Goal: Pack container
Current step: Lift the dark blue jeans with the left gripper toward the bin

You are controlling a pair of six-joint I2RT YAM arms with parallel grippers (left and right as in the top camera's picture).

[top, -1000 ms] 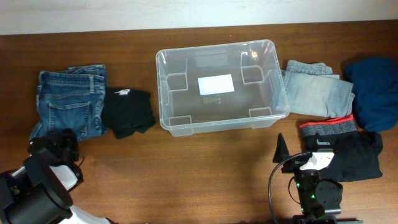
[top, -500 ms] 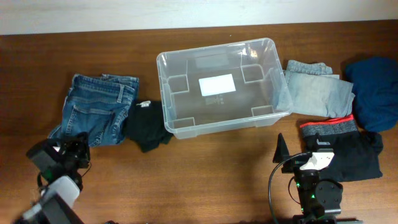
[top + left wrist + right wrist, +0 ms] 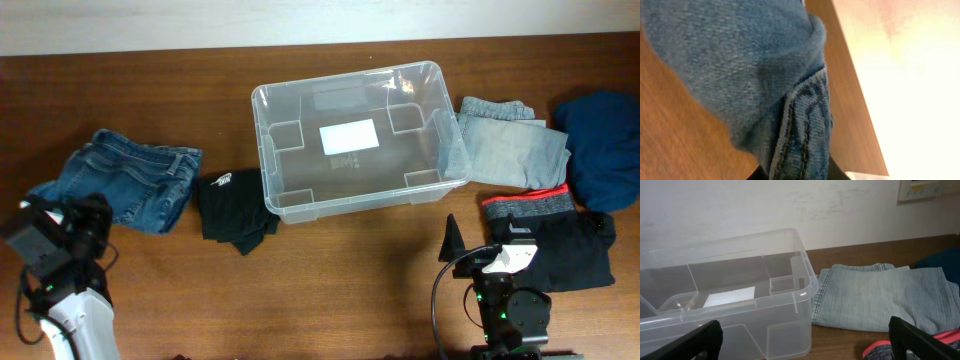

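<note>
The container point(image 3: 350, 140) is a clear tub with a white label on its base, standing open and empty at the table's middle; it also shows in the right wrist view point(image 3: 725, 305). My left gripper point(image 3: 98, 218) is at the far left, shut on the near edge of the dark blue jeans point(image 3: 125, 185). In the left wrist view the jeans point(image 3: 755, 70) fill the left and middle of the frame and their seam runs between the jaws point(image 3: 795, 172). My right gripper point(image 3: 490, 250) is open and empty, low at the front right, facing the container point(image 3: 805, 345).
A black garment point(image 3: 235, 205) lies against the container's left front corner. Folded light blue jeans point(image 3: 505, 145) lie right of it, also in the right wrist view point(image 3: 870, 300). A navy garment point(image 3: 605, 145) and a black garment with a red waistband point(image 3: 550, 245) lie far right.
My left arm has swung left with the dark jeans, which first slid right and then back left and turned. The black garment was pushed toward the container. The right arm has not moved.
</note>
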